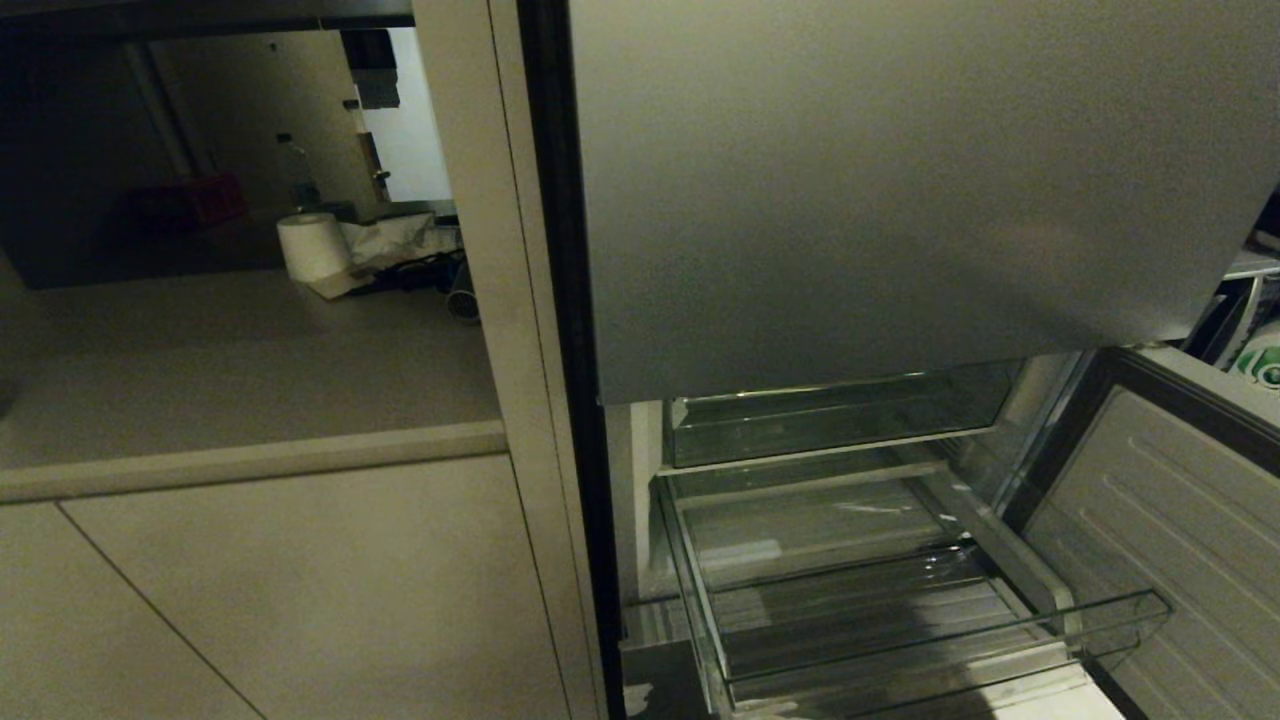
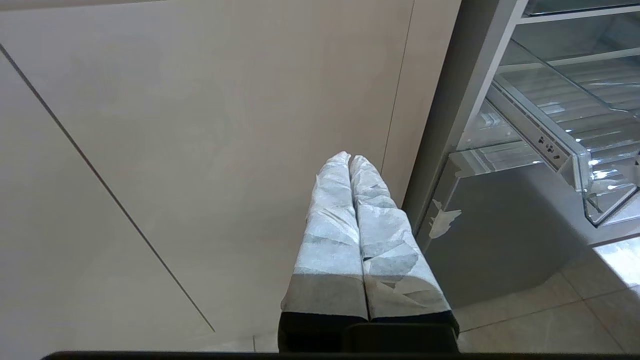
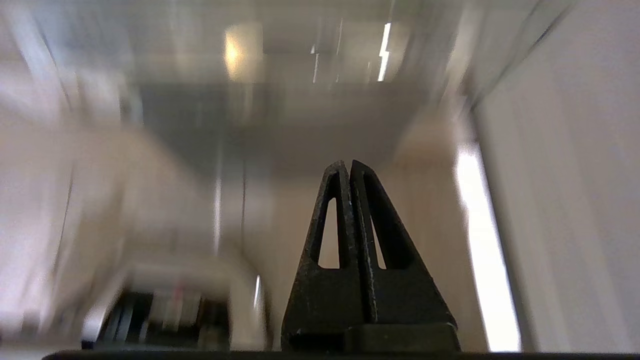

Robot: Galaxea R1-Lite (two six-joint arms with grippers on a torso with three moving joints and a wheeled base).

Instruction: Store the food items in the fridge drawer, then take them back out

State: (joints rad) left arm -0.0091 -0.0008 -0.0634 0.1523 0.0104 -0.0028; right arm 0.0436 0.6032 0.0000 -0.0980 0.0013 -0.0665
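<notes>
Clear plastic forms the fridge drawer (image 1: 930,640), pulled out at the lower right of the head view below the grey upper fridge door (image 1: 900,180); its ribbed floor shows no food items. A shallower clear tray (image 1: 840,420) sits above and behind it. A pale counter (image 1: 240,370) with a paper roll (image 1: 313,245) fills the upper left. Neither arm appears in the head view. In the left wrist view, the left gripper (image 2: 350,159), wrapped in pale tape, has its fingers pressed together, facing a beige cabinet panel (image 2: 200,125), the drawer at the right edge. In the right wrist view, the black right gripper (image 3: 346,165) is likewise closed on nothing; its surroundings are blurred.
</notes>
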